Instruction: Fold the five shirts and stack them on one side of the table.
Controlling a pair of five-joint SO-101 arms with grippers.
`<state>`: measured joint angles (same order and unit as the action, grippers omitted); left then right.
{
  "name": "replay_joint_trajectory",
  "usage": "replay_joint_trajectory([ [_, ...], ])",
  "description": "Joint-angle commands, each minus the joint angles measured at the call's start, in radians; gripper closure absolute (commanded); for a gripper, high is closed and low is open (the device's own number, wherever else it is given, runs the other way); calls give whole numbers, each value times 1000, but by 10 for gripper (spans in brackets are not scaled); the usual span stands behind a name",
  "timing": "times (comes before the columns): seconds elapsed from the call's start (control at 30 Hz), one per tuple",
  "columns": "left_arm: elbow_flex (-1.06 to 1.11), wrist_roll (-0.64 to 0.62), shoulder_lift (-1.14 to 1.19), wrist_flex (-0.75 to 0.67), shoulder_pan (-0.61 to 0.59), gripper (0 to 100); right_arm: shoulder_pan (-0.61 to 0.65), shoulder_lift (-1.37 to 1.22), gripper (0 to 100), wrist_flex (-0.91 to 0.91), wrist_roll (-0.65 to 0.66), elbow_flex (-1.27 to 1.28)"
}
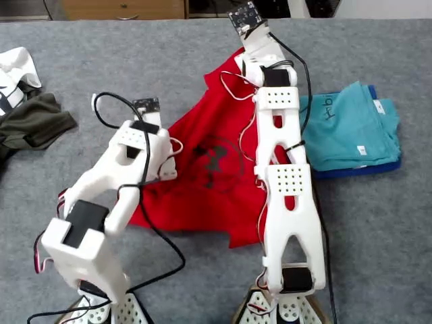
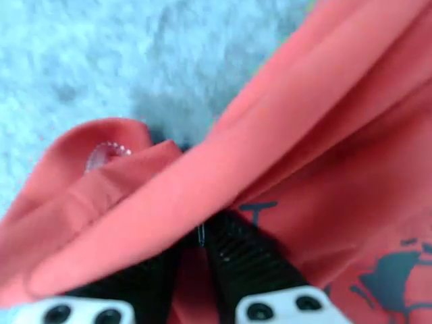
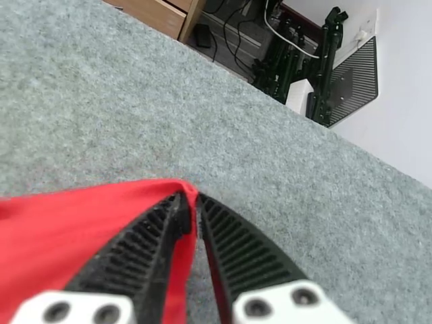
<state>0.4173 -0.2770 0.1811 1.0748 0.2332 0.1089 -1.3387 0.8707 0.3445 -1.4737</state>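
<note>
A red shirt (image 1: 209, 182) with a dark print lies partly spread in the middle of the grey table (image 1: 135, 61). My left gripper (image 1: 156, 121) is at the shirt's left edge, shut on a fold of the red shirt (image 2: 223, 169). My right gripper (image 1: 248, 42) is at the shirt's far corner, shut on a red shirt (image 3: 81, 229) edge held between its black ridged fingers (image 3: 233, 246). A folded teal shirt (image 1: 347, 128) rests on a folded blue shirt (image 1: 378, 167) at the right. A dark olive shirt (image 1: 34, 121) and a white shirt (image 1: 17, 67) lie crumpled at the left edge.
The grey felt (image 3: 135, 108) runs bare behind the red shirt. Wooden furniture (image 1: 125, 8) stands beyond the table's far edge. Black stands and cables (image 3: 297, 61) show in the room behind. Arm cables (image 1: 169, 250) trail over the table's near part.
</note>
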Motion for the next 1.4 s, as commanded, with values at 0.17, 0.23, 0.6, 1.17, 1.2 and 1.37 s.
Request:
replay_joint_trajectory([
  [0.17,-25,-81,-119,3,9,962,5,4,995,-15,6,-21],
  [0.23,-84,-104,-113,29,-25,903,5,4,995,-15,8,-21],
  [0.6,-508,-193,-105,173,-359,868,7,10,995,-20,9,2],
  [1.17,-706,-301,424,204,-377,864,8,10,995,-21,9,2],
  [1.2,-721,-302,426,213,-368,864,8,10,995,-21,9,2],
  [1.37,-736,-345,424,227,-299,826,8,10,995,-21,9,2],
])
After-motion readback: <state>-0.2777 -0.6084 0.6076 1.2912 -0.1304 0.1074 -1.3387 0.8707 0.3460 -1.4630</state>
